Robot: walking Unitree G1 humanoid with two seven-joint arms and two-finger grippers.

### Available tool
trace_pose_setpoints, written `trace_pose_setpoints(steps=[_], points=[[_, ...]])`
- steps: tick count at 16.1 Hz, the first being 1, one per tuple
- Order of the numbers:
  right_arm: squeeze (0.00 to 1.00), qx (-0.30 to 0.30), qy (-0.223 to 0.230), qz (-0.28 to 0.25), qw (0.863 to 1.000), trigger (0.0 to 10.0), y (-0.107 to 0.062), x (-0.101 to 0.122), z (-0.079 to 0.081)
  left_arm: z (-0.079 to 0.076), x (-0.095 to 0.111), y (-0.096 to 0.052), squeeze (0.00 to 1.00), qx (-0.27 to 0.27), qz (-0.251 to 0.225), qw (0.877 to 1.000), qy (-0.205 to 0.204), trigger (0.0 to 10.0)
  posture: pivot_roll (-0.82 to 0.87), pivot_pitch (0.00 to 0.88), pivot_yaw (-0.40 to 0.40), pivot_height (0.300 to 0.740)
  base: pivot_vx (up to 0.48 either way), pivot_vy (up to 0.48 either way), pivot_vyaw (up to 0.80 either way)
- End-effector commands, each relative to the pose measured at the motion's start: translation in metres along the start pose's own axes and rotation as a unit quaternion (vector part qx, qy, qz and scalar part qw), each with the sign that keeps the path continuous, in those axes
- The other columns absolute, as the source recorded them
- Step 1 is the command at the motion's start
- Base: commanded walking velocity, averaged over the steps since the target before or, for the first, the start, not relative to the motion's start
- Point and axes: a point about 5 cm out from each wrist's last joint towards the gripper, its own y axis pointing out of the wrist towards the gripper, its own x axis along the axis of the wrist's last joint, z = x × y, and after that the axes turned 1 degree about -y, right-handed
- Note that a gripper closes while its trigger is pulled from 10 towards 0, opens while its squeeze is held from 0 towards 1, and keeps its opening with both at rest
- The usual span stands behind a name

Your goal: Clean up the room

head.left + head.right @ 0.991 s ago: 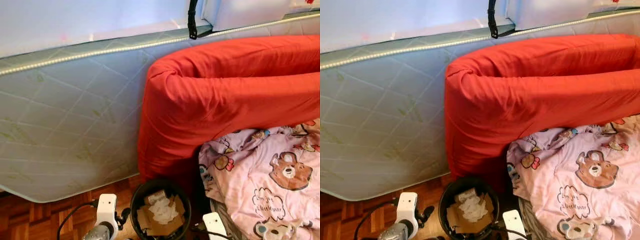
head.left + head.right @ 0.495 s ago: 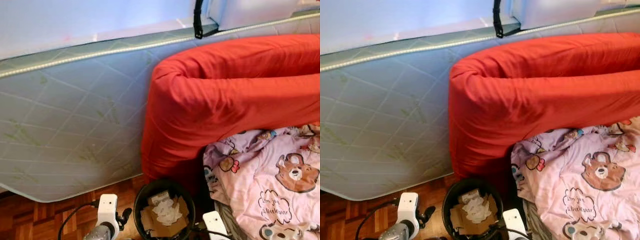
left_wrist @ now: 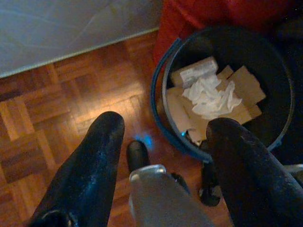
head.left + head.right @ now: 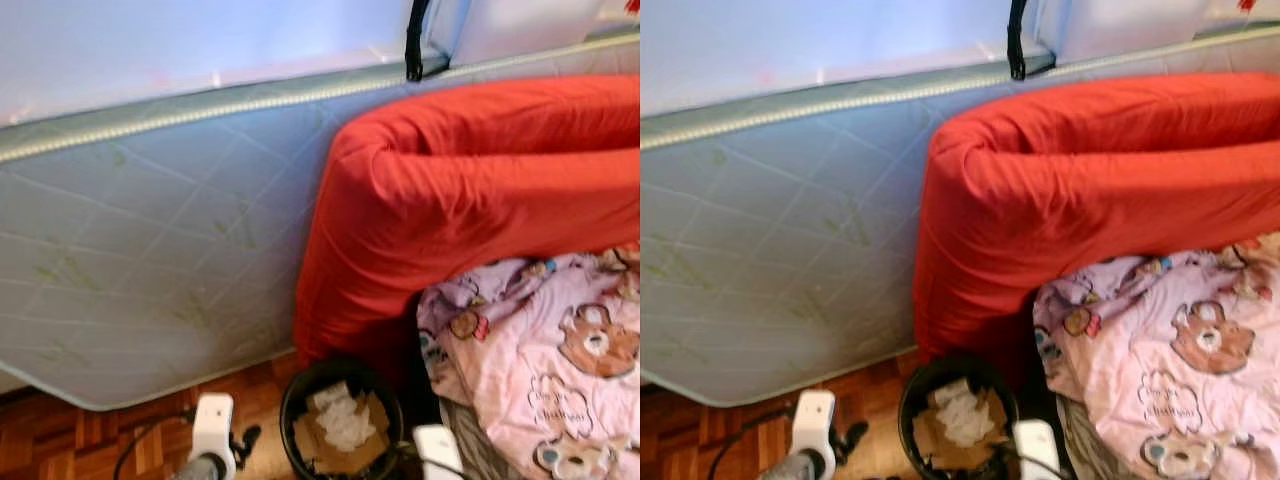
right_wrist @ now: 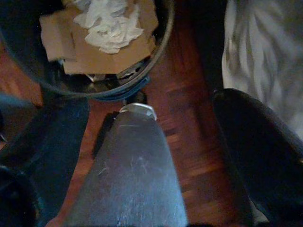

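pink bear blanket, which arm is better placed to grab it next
Probably the right. The pink bear blanket lies on the robot's right, next to the right tool, which is open. The left tool hangs left of the bin.

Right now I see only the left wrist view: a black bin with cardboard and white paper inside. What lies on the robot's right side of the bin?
Observer: A pink bear-print quilt, heaped beside the bin.
Operator: And the red thing behind the bin?
Observer: A folded red duvet, resting against a pale mattress.
Operator: Is the right gripper free?
Observer: Yes, the right gripper is open and empty, above the wood floor beside the bin.
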Motion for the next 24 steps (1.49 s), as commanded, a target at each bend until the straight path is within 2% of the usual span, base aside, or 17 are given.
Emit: trace_pose_setpoints(steps=[1,3,10,12,13,19,24], points=[[0.00,-0.004,0.047,-0.002,0.999,10.0,-0.001,-0.003,0.002,0.004,-0.010,-0.003,0.00,0.008,0.025,1.000,0.002,10.0,0.11,0.127,-0.022,0.740,0.000,0.000,0.00],[0.00,-0.010,0.072,-0.009,0.997,10.0,0.000,-0.002,0.003,0.008,-0.010,-0.003,0.00,0.018,0.034,0.999,-0.001,10.0,0.10,0.106,-0.014,0.740,0.000,0.000,0.00],[0.00,-0.012,0.085,-0.016,0.996,10.0,0.001,0.005,0.005,0.015,-0.012,-0.004,0.00,0.041,0.043,0.998,-0.022,10.0,0.09,0.088,-0.007,0.740,0.000,0.000,0.00],[0.00,-0.026,0.086,-0.038,0.995,10.0,-0.001,0.014,-0.030,0.015,-0.017,-0.006,0.00,0.044,0.051,0.997,-0.027,10.0,0.09,0.089,-0.008,0.740,0.000,0.000,0.00],[0.00,-0.027,0.086,-0.039,0.995,10.0,-0.002,0.014,-0.035,0.017,-0.020,-0.008,0.00,0.046,0.055,0.997,-0.029,10.0,0.09,0.090,-0.008,0.740,0.000,0.000,0.00],[0.00,-0.023,0.074,-0.023,0.997,10.0,-0.003,0.005,-0.036,0.028,-0.033,-0.016,0.00,0.055,0.080,0.995,-0.029,10.0,0.08,0.078,-0.006,0.740,0.000,0.000,0.00],[0.00,-0.019,0.067,-0.018,0.997,10.0,-0.003,0.002,-0.035,0.030,-0.036,-0.018,0.00,0.056,0.088,0.994,-0.026,10.0,0.08,0.060,0.000,0.740,-0.048,0.000,0.00]])
